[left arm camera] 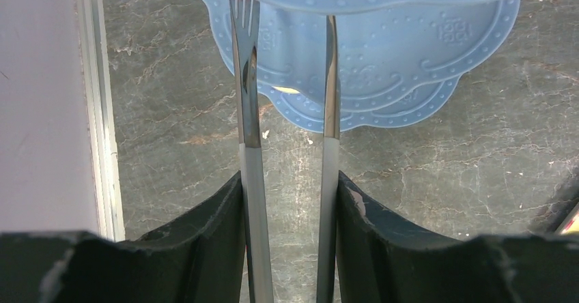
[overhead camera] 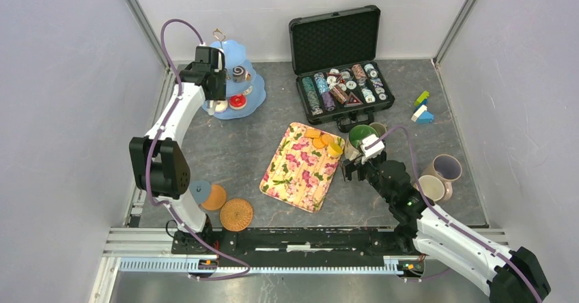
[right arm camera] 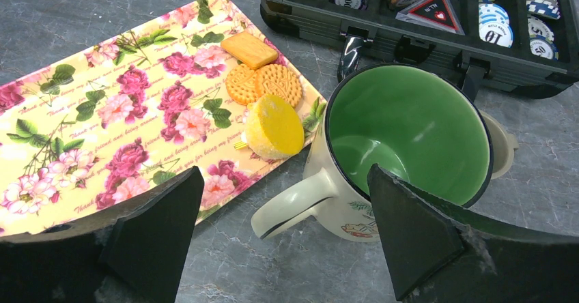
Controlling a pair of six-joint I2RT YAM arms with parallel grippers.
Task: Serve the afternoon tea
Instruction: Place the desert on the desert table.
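Observation:
My left gripper [overhead camera: 210, 84] is shut on metal tongs [left arm camera: 249, 112], held beside the blue tiered stand [overhead camera: 235, 88]; in the left wrist view my left gripper [left arm camera: 290, 180] has the tong tips at the stand's tiers [left arm camera: 410, 50]. A swirl cake [overhead camera: 239, 72] and a red donut [overhead camera: 237, 101] sit on the stand. My right gripper [overhead camera: 351, 170] is open and empty; in the right wrist view it [right arm camera: 285, 171] hovers over the handle of the green-lined mug [right arm camera: 410, 125]. Biscuits [right arm camera: 273, 81] and a yellow cake [right arm camera: 276, 127] lie on the flowered tray [right arm camera: 102, 112].
An open black case of poker chips [overhead camera: 341, 78] stands behind the mug. Building blocks [overhead camera: 422, 108] lie at the back right. Two more mugs [overhead camera: 444, 168] stand at the right. Woven coasters [overhead camera: 236, 214] lie by the left arm's base.

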